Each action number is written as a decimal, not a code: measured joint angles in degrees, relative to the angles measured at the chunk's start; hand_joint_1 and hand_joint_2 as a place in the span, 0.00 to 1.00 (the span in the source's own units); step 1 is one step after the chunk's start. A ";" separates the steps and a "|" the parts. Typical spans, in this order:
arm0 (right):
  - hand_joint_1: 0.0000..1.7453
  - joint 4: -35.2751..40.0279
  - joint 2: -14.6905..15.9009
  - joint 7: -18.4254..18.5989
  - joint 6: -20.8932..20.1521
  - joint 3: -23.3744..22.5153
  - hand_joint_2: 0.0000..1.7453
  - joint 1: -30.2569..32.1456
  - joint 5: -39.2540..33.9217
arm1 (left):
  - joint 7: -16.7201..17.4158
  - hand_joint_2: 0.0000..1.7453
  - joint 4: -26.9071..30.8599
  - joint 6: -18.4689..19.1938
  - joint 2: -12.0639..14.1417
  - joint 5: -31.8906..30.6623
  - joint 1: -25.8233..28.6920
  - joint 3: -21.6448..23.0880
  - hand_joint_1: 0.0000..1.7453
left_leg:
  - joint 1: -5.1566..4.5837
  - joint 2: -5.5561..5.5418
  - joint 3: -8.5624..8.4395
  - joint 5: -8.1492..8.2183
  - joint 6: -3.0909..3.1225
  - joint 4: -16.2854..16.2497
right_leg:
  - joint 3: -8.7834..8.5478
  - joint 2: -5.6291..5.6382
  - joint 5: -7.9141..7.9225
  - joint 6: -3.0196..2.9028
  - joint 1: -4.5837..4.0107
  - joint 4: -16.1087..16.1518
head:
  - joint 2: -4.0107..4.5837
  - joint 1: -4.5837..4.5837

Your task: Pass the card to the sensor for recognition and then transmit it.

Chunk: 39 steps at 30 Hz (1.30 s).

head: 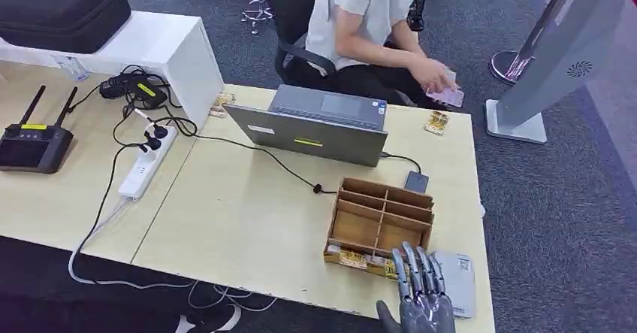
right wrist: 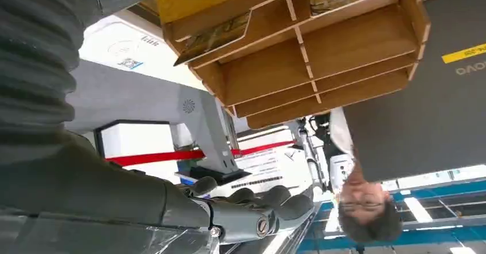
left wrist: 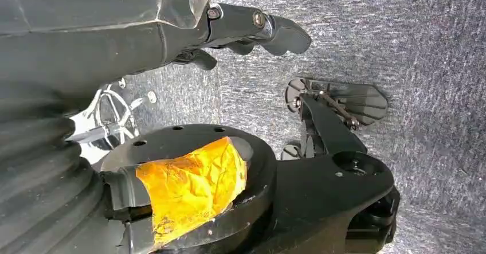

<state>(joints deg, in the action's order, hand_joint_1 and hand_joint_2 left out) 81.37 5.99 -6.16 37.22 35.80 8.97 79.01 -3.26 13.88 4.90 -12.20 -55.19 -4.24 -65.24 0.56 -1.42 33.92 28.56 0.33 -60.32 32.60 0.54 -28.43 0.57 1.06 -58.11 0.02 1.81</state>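
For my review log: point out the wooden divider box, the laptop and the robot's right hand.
wooden divider box (head: 381,216), head view, on a middle divider.
laptop (head: 315,132), head view, on the back of the grey lid.
right hand (head: 421,292), head view, on the fingers at the table's near edge.

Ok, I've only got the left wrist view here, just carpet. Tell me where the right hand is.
Observer: The right hand is over the near edge of the table, fingers straight, holding nothing.
Operator: Now give me the cards.
Observer: The cards lie in the near row of the wooden divider box, just to the left of that hand.
Operator: And tell me who else is there.
Observer: A person sits behind the laptop, with both hands on other cards at the table's far edge.
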 joint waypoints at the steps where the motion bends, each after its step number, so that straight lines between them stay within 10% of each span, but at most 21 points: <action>1: 0.00 -0.33 -0.20 -0.15 0.00 -0.17 1.00 0.00 -0.46 | 0.02 1.00 0.00 0.04 0.00 -0.07 0.00 0.00 0.00 | 0.00 0.00 0.00 0.00 0.00 0.00 | 0.00 0.00 0.00 0.00 0.00 0.00 | 0.00 0.00; 32: 0.00 -12.81 -8.78 -8.44 0.00 -11.45 1.00 -1.82 0.37 | -0.37 1.00 0.00 0.09 -0.02 -3.08 0.00 0.70 0.00 | 0.00 0.00 0.00 0.00 0.00 0.00 | 0.00 0.00 0.00 0.00 0.00 0.00 | 0.00 0.00; 33: 1.00 -12.92 -8.87 -8.48 0.00 -11.54 1.00 -1.83 0.37 | -0.37 1.00 0.00 0.09 -0.02 -3.08 0.00 0.72 0.00 | 0.00 0.00 0.00 0.00 0.00 0.00 | 0.00 0.00 0.00 0.00 0.00 0.00 | 0.00 0.00; 39: 1.00 -13.97 -9.57 -11.19 0.02 -12.17 1.00 -1.94 -2.82 | -0.37 1.00 0.00 0.09 -0.02 -3.17 -0.01 0.79 0.00 | 0.00 0.00 0.00 0.00 0.00 0.00 | 0.00 0.00 0.00 0.00 0.00 0.00 | 0.00 0.00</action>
<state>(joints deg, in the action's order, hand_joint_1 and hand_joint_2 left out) 67.41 -3.58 -17.36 37.24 23.63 7.04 76.19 -3.63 13.88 4.98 -12.22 -58.36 -4.24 -64.46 0.56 -1.42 33.92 28.56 0.33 -60.32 32.60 0.54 -28.43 0.57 1.06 -58.11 0.02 1.81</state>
